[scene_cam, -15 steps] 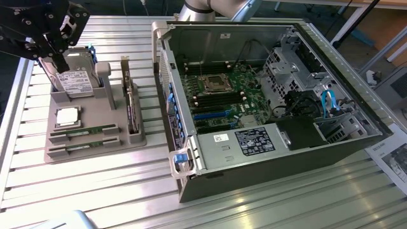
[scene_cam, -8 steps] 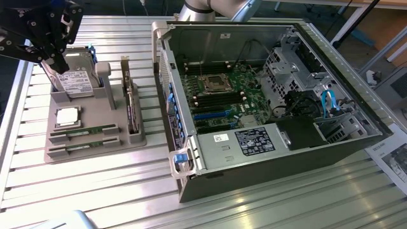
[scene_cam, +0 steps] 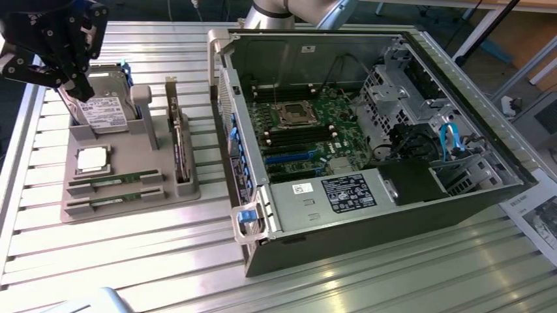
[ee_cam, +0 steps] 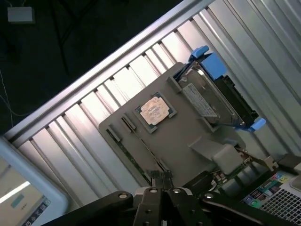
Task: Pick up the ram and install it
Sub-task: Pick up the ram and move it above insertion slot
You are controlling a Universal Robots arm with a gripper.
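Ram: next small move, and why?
Probably shift the gripper from beside the hard drive toward the ram sticks in the tray: both sticks lie in their slots, untouched, and the shut jaws hold nothing.

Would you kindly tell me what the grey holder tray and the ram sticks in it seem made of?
Holder tray: probably moulded plastic, matte grey, evenly dull with no glint. Ram sticks: likely circuit-board laminate, thin green strips, finish unclear.
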